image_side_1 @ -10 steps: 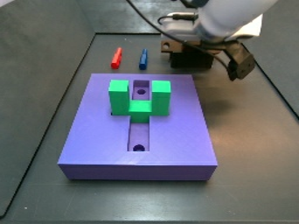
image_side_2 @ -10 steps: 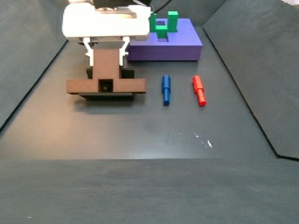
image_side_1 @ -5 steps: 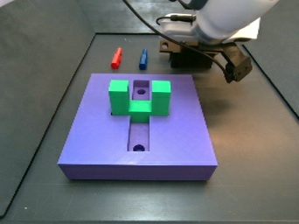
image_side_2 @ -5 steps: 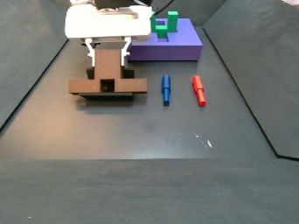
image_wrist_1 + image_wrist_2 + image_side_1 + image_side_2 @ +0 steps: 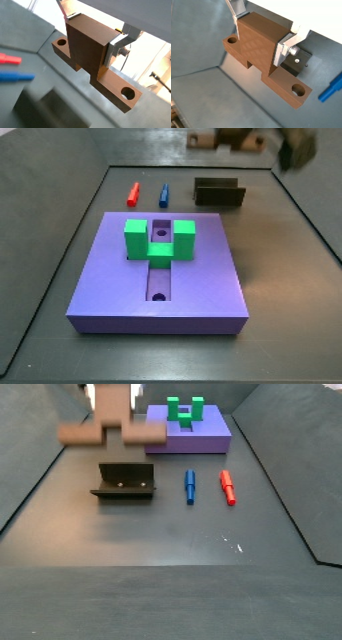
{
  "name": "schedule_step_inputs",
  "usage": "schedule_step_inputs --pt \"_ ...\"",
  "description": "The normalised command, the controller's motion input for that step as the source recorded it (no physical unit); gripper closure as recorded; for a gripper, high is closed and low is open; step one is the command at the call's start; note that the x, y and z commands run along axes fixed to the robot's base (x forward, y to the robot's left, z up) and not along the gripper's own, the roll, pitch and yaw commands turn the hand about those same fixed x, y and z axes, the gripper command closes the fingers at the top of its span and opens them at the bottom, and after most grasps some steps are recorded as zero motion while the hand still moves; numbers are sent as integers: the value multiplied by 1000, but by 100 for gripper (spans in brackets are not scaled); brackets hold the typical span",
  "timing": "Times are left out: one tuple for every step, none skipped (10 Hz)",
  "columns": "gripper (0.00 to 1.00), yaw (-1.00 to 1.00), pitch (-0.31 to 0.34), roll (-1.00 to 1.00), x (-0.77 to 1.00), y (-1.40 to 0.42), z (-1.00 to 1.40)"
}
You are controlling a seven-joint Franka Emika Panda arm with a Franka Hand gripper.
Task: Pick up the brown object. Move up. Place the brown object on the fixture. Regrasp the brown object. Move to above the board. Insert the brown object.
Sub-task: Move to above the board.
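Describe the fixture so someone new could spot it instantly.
Start from the big purple board with the green block on it. Just beyond the board's far edge, on the dark floor, sits the fixture, to one side of the blue peg and red peg. It is nearly black and channel-shaped with raised long side walls and open ends, unlike the lighter brown object the gripper holds above it.

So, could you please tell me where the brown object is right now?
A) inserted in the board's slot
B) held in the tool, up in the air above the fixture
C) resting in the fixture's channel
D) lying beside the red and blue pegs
B: a side view shows the brown object lifted clear above the empty fixture, and a wrist view shows the tool clamped on it.
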Motion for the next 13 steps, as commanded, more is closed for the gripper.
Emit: schedule_step_inputs --pt "100 -15 34 -10 -43 -6 1400" --pt "100 -11 39 -20 -42 -9 1400" --pt "100 -1 49 -26 -22 5 872" --pt "100 1 52 -14 -2 6 580" --pt "100 15 67 20 26 -16 228" --pt "100 14 75 -1000 -913 -1400 259" --pt "100 17 64 -1000 -928 -1400 252" --pt "100 26 47 -1000 -993 -1400 260" --pt "100 32 44 -1000 -1012 -1400 233" --pt "100 35 40 -1000 -1000 -1400 232" --pt "100 40 34 -1000 -1012 -1400 238" --pt "100 40 22 -1000 -579 -749 119" --pt "100 43 17 -1000 -407 -499 72"
